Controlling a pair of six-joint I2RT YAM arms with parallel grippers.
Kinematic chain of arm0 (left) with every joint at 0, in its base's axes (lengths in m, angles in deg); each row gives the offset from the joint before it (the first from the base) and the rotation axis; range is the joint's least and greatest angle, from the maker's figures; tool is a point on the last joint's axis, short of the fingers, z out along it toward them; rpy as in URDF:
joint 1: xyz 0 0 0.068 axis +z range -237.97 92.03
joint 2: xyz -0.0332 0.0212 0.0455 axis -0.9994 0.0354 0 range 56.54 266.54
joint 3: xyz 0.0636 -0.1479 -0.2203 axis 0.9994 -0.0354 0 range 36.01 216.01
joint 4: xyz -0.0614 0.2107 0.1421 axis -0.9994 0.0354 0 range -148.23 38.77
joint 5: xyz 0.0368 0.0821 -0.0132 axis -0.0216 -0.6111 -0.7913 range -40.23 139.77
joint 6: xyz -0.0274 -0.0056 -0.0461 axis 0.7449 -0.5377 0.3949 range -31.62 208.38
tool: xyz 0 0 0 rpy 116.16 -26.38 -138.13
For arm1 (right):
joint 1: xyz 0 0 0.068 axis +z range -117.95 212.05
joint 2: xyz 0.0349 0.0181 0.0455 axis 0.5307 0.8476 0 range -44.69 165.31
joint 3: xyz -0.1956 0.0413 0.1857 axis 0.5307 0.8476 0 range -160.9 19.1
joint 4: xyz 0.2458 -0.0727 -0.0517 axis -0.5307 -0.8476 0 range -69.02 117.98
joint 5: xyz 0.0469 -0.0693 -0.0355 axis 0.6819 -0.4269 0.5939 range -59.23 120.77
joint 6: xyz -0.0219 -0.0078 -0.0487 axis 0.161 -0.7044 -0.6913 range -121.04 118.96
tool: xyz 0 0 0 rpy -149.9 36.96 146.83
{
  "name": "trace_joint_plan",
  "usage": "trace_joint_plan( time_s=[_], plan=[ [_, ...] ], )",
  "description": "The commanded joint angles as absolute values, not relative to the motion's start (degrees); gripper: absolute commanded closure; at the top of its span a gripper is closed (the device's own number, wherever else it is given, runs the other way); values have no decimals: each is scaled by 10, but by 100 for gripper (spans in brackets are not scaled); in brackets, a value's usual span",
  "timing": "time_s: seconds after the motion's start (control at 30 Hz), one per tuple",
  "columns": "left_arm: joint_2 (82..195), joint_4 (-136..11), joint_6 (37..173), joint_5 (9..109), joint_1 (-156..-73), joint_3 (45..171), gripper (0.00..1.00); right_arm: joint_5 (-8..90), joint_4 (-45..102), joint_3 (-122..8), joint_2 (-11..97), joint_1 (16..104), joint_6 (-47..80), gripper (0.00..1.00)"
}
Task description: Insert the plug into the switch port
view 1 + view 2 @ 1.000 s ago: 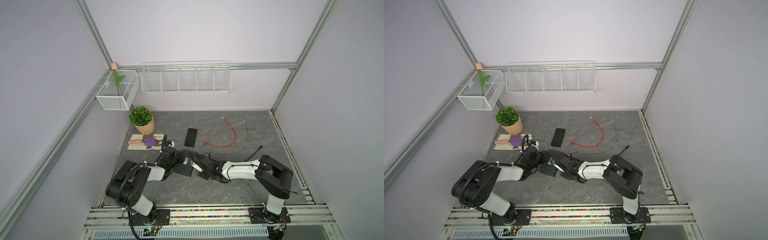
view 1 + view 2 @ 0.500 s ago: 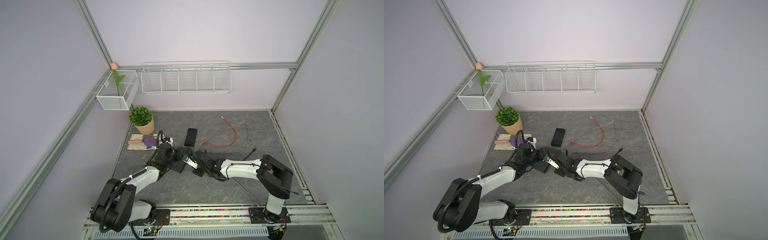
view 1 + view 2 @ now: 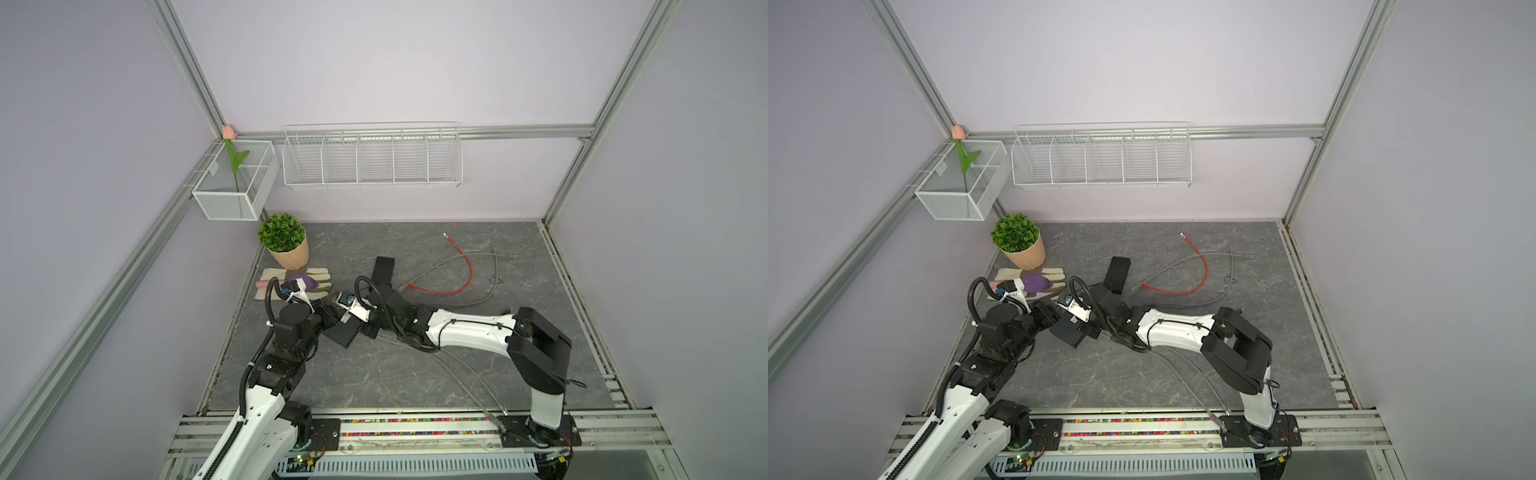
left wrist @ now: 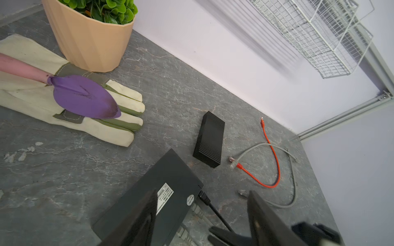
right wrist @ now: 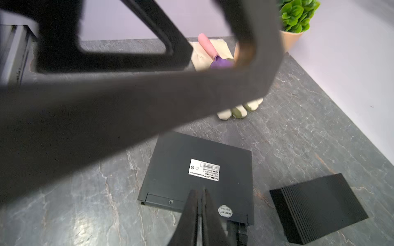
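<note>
I found the dark grey flat metal switch (image 3: 347,331) lying label-up on the grey marbled tabletop (image 3: 374,386), left of centre and turned at an angle, with both arms meeting over it. The left claw (image 4: 202,192) stood open. Its 2 black fingers (image 4: 266,221) were wide apart, 1 over the switch's top and the other clear of the port edge. The right claw (image 5: 199,189) was closed, fingers pressed together above the switch edge that faced the right arm; whether they pinched anything I could not tell. The small black plug (image 4: 203,197) sat at the end of the port face, by the switch's corner, and its black cable (image 4: 219,215) trailed toward the right claw. How deep it was seated I could not tell.

A black ribbed rectangular box (image 3: 383,268) lay just beyond the switch on the far side, with a strip of bare table between them. A cream and green fabric glove (image 4: 64,119) carrying a purple trowel (image 4: 85,98), and a peach pot of green leaves (image 3: 286,245), crowded the left wall, so there was little room there. Right of the box, a red cable (image 3: 467,270) and a grey cable (image 3: 440,264) looped across the far table, apart from the switch. The near half lay open except for 2 thin grey lines (image 3: 478,384) running from under the right arm to the near rail.
</note>
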State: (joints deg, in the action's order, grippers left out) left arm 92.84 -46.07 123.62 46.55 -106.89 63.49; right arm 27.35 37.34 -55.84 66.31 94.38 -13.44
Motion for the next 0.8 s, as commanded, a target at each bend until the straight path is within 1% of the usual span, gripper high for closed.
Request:
trace_joint_plan(
  time_s=[0.0, 0.1, 0.17, 0.23, 0.33, 0.4, 0.5, 0.57, 0.63, 0.77],
  plan=[
    [927, -427, 1227, 467, -1070, 644, 33, 274, 358, -550, 677, 946, -130, 88],
    [944, -430, 1226, 477, -1070, 651, 33, 250, 322, -541, 652, 945, -131, 83],
    [951, -438, 1227, 485, -1070, 653, 34, 225, 268, -531, 626, 946, -130, 77],
    [950, -446, 1230, 490, -1070, 650, 35, 200, 205, -519, 594, 946, -111, 73],
    [949, -460, 1235, 496, -1070, 643, 36, 180, 162, -459, 512, 951, -45, 67],
    [951, -466, 1235, 499, -1070, 640, 37, 186, 128, -419, 450, 962, -10, 63],
    [954, -472, 1236, 510, -1070, 634, 38, 144, 49, -377, 370, 988, 37, 62],
    [956, -485, 1240, 523, -1070, 625, 39, 186, 9, -350, 334, 988, 76, 59],
    [957, -502, 1244, 537, -1070, 615, 40, 218, -6, -326, 320, 989, 119, 59],
    [964, -521, 1246, 557, -1070, 604, 41, 290, 32, -240, 294, 989, 205, 60]
  ],
)
